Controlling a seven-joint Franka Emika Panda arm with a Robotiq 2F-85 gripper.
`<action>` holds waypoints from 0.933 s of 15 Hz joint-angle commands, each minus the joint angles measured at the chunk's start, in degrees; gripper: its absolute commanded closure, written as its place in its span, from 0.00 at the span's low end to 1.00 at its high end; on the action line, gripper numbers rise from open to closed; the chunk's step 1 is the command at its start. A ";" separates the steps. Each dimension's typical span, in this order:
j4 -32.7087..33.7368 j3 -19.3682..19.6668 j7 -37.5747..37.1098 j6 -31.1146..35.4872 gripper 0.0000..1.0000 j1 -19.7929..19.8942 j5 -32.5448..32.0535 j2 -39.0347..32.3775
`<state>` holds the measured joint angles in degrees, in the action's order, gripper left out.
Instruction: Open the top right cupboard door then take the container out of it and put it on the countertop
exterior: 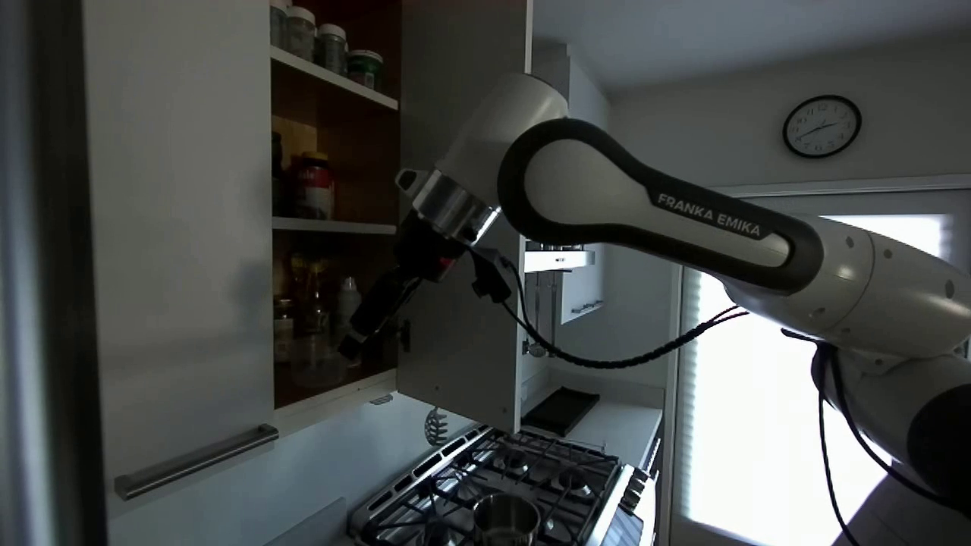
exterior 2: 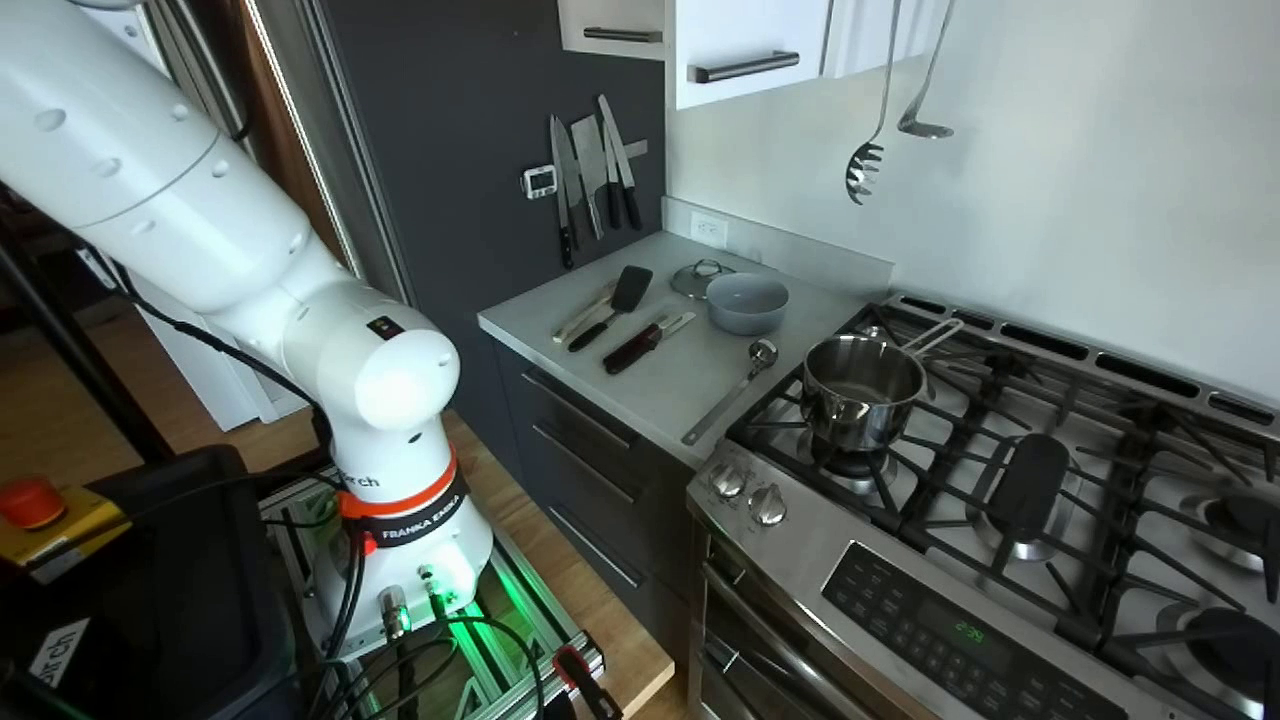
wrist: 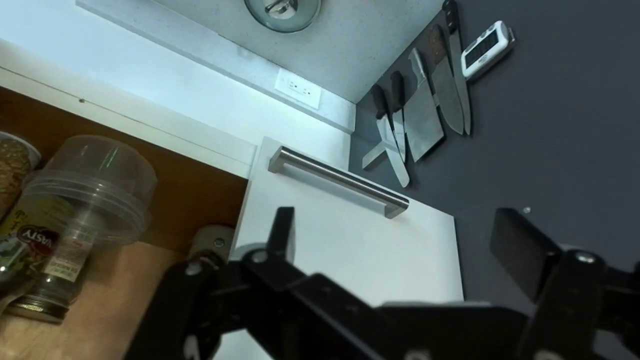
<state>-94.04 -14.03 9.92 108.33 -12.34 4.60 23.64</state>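
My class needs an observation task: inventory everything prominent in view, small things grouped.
Top right cupboard door: one, pale, open on cupboard
Closed door: one, pale, beside open cupboard
Container: one, clear, inside cupboard
Jars and bottles: many, mixed, cupboard
Countertop: one, pale, beside hob
Hob: one, black, beside countertop
Pot: one, silver, hob
Bowl: one, grey, countertop
Lid: one, clear, beside bowl
Loose utensils: several, mixed, countertop
Hanging utensils: several, silver, above hob
Knives: five, steel, dark wall
Timer: one, white, dark wall
Clock: one, white, far wall
Arm: one, white, before cupboard
Gripper: one, black, open, at cupboard
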 commanded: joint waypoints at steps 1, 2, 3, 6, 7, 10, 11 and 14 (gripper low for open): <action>3.83 -0.57 1.17 2.22 0.00 0.07 -3.71 -5.24; 5.10 -0.43 2.57 2.18 0.00 0.07 -4.87 -6.82; 6.31 -0.42 3.69 1.72 0.00 0.25 -6.50 -8.21; 10.56 0.28 8.92 -0.21 0.00 0.09 -9.50 -12.39; 11.81 0.48 10.49 -0.44 0.00 0.06 -9.99 -13.61; 15.44 0.85 14.93 -2.29 0.00 0.01 -11.20 -16.89; 16.34 0.98 15.99 -3.07 0.00 0.06 -11.45 -17.59; 14.44 0.91 14.85 -0.83 0.00 0.30 -10.26 -16.81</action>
<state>-79.59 -13.11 24.78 107.49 -12.04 -5.66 6.82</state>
